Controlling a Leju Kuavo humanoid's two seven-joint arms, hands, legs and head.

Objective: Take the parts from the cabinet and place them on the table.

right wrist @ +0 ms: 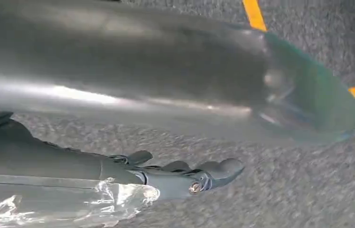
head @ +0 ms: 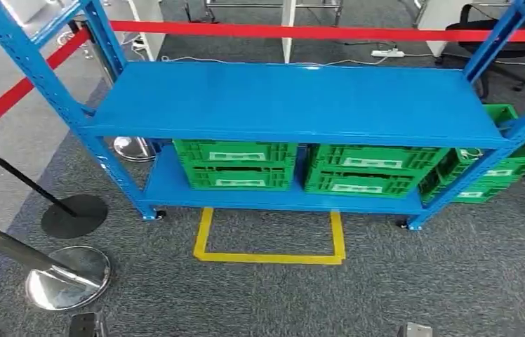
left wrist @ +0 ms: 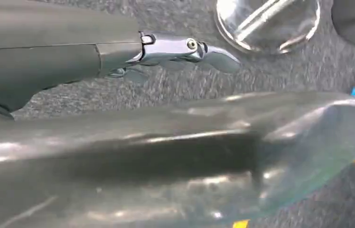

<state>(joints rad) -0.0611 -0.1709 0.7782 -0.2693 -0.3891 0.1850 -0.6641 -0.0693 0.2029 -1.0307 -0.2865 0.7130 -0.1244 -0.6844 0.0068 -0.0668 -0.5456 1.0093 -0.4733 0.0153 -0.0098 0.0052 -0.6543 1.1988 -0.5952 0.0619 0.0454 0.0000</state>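
A blue metal rack [head: 295,98] stands in front of me on grey carpet, its top shelf bare. On its low shelf sit two stacks of two green crates side by side, one on the left [head: 235,165] and one toward the right [head: 372,170]. A third stack of green crates stands askew at the rack's right end. What the crates hold is hidden. My left hand [left wrist: 175,50] hangs over the carpet with its fingers stretched out and holds nothing. My right hand [right wrist: 185,178] hangs the same way, fingers out, with nothing in it.
A yellow tape outline [head: 270,246] marks the floor before the rack. Barrier posts with red belts stand at my left: a chrome base [head: 70,277], a black base [head: 75,215]. An office chair [head: 491,42] is behind the rack.
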